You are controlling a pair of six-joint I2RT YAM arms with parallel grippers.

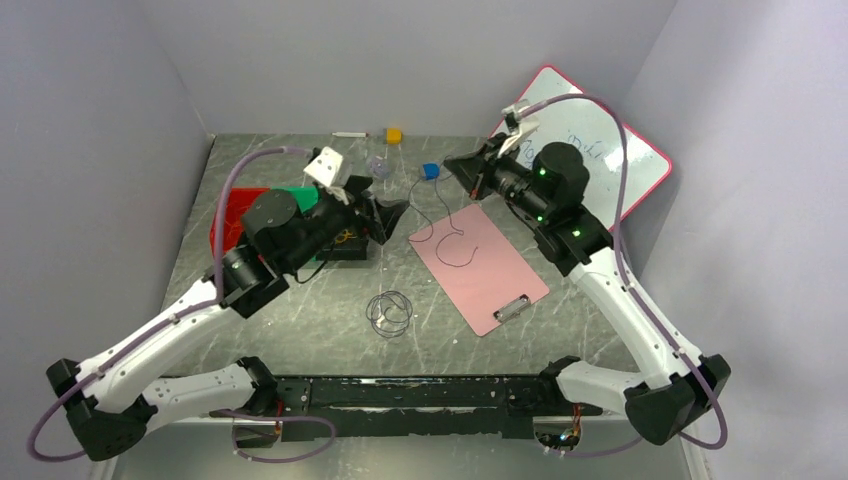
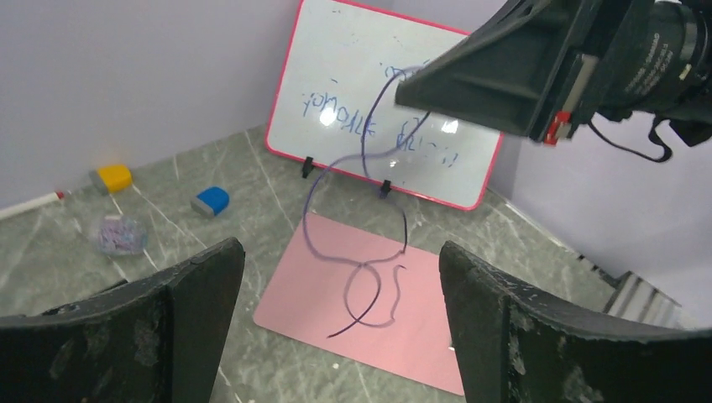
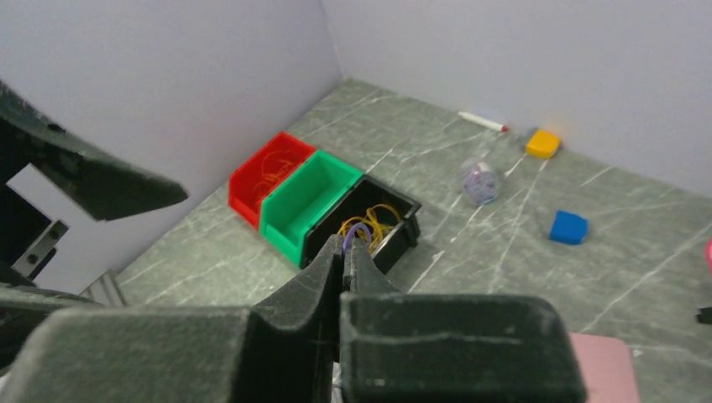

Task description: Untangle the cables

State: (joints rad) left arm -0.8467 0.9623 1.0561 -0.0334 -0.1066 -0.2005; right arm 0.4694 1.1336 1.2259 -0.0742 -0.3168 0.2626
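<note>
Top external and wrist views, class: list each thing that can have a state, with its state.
Left gripper: jaws open, empty.
Right gripper: jaws shut on dark cable.
Coiled cable: loose on table.
Green bin: empty.
Black bin: holds yellow wires.
Red bin: holds red wires.
Whiteboard: propped upright.

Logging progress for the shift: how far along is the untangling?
Not done yet: one dark cable lies coiled alone on the table. In hand: the right gripper is shut on a purple cable trailing onto the pink clipboard; the left gripper is open. Left: yellow cables bunched in the black bin.
</note>
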